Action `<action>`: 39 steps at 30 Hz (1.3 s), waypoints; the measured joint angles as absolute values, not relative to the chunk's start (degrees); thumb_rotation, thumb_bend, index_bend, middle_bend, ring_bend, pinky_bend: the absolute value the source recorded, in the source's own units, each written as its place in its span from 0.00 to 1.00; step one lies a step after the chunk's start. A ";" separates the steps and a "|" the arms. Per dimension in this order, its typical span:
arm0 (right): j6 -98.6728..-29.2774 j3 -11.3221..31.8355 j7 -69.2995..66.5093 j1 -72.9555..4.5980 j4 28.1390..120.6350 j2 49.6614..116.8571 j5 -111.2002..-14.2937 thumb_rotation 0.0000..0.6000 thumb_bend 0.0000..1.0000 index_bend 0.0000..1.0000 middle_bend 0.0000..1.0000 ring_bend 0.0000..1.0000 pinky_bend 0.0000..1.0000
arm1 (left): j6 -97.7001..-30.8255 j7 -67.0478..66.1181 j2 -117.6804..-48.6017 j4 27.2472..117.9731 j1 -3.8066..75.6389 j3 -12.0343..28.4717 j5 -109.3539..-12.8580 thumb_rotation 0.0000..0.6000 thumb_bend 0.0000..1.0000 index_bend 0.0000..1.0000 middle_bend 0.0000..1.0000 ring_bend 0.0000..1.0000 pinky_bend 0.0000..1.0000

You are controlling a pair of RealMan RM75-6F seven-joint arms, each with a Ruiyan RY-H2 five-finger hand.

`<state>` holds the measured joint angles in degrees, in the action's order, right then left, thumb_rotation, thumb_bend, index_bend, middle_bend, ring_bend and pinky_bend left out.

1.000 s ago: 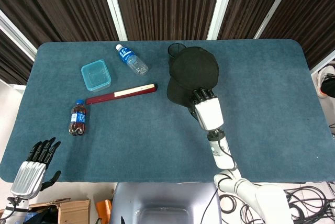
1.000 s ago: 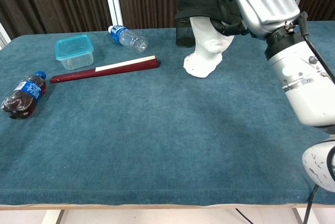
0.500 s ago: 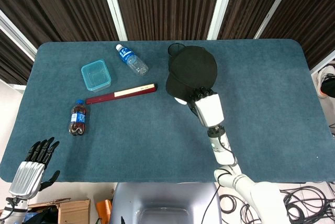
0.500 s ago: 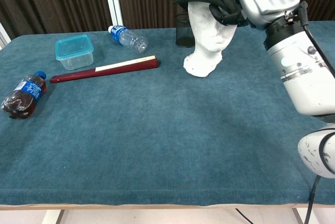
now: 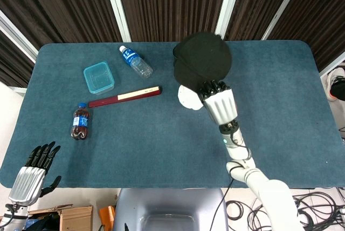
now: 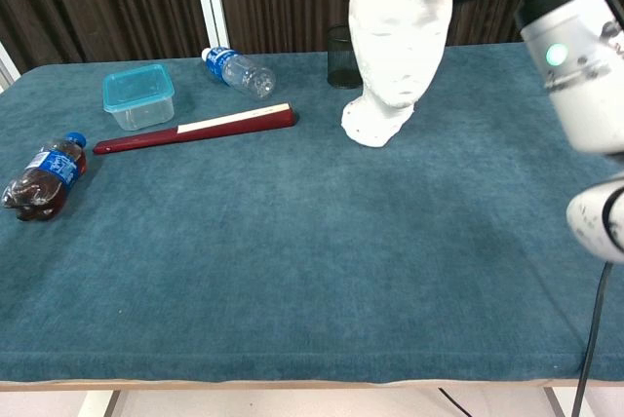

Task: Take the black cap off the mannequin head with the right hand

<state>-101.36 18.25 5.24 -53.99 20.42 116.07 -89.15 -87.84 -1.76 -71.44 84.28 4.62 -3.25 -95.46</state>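
The black cap (image 5: 202,58) is lifted clear of the white mannequin head (image 6: 398,32), whose bare crown and face show fully in the chest view. My right hand (image 5: 218,104) holds the cap by its near edge, raised above the mannequin; in the chest view the forearm (image 6: 581,56) shows, the hand and cap being partly out of the top edge. Below the cap in the head view, part of the mannequin's white base (image 5: 187,97) shows. My left hand (image 5: 33,171) hangs off the table's front left corner, fingers apart and holding nothing.
On the blue table (image 5: 135,134) lie a red folded fan (image 5: 125,96), a clear teal box (image 5: 98,77), a water bottle (image 5: 136,61) and a cola bottle (image 5: 80,121). A dark cup (image 6: 340,56) stands just behind the mannequin.
My right hand has risen with the cap, pulling it up off the mannequin head; the white head is now fully bare. The left hand has stayed put.
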 measured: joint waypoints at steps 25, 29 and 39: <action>-106.51 11.18 1.95 -32.04 26.71 98.43 -87.34 1.00 0.41 1.00 0.79 0.71 1.00 | -86.89 -2.36 -71.60 84.87 4.96 -3.41 -95.58 1.00 0.33 0.00 0.00 0.03 0.08; -103.58 8.20 -2.72 -27.90 20.48 103.17 -87.23 1.00 0.41 1.00 0.79 0.71 1.00 | -86.55 -2.44 -71.59 84.95 5.15 -3.28 -95.36 1.00 0.33 0.00 0.00 0.03 0.08; -97.86 4.46 -4.87 -25.58 11.41 111.14 -88.71 1.00 0.39 0.64 0.61 0.57 0.92 | -86.50 -2.24 -71.45 84.99 4.95 -3.23 -94.76 1.00 0.33 0.00 0.00 0.03 0.08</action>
